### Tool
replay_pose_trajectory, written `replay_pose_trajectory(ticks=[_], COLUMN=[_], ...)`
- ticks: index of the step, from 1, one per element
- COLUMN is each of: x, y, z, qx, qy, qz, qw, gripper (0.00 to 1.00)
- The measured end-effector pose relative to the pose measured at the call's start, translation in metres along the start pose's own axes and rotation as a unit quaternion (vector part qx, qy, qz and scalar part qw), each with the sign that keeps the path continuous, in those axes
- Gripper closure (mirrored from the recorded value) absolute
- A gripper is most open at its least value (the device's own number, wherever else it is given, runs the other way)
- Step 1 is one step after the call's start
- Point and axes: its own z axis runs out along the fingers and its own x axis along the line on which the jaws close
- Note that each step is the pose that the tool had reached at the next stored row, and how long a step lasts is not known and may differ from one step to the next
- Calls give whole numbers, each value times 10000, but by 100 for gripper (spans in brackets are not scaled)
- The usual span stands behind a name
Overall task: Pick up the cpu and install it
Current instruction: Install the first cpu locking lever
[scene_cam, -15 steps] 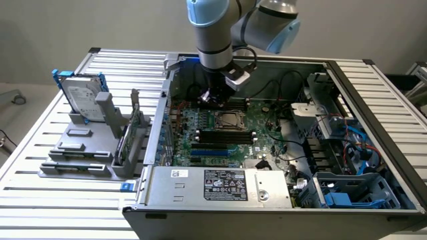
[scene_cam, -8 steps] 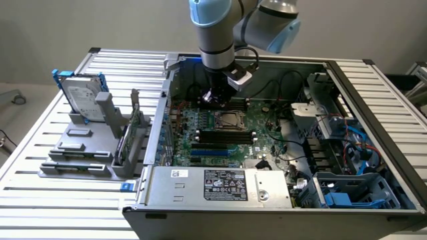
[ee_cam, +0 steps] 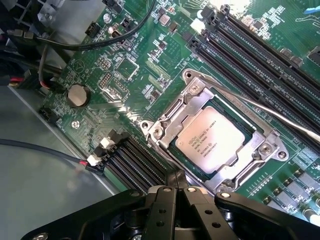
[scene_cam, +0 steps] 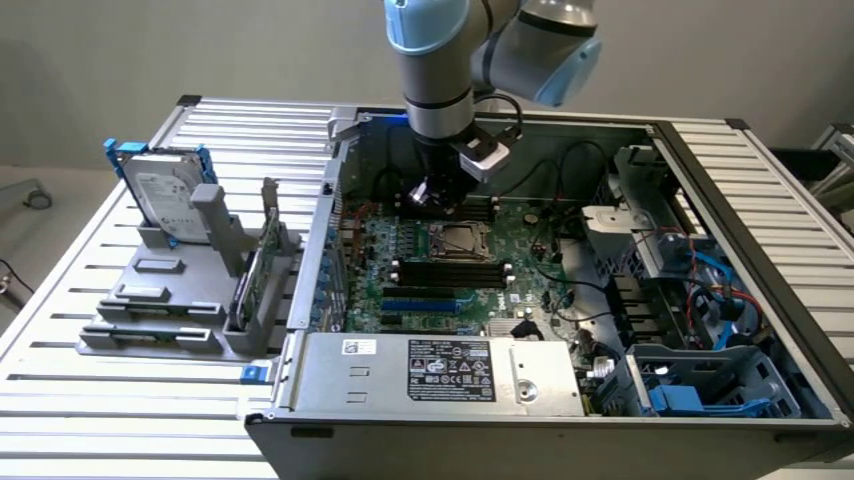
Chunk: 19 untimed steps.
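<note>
The cpu [ee_cam: 212, 140], a small pale silvery square with printed text, lies flat inside the metal socket frame [ee_cam: 165, 125] on the green motherboard [ee_cam: 130, 75]. The frame's load plate is down over its edges and the thin lever [ee_cam: 260, 102] crosses beside it. In the exterior view the socket with the cpu [scene_cam: 461, 241] sits mid-board inside the open computer case. My gripper [ee_cam: 179, 179] is shut with its black fingers pressed together and nothing between them, tips just off the socket's edge. In the exterior view my gripper [scene_cam: 430, 192] hangs a little above the board, behind the socket.
Black memory slots [ee_cam: 260, 55] flank the socket. Cables [ee_cam: 60, 47] run near the case wall. The power supply [scene_cam: 427, 368] closes the case front. On the exterior view's left, a grey fixture [scene_cam: 160, 300] holds a hard drive [scene_cam: 167, 190] and memory sticks [scene_cam: 260, 270].
</note>
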Motion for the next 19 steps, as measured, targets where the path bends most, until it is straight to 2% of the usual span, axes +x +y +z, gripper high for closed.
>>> replay_pose_trajectory(ticks=[19], x=[87], y=[74], z=[23], qx=[1], qy=[0], qz=[0], qw=[10000], gripper=[89])
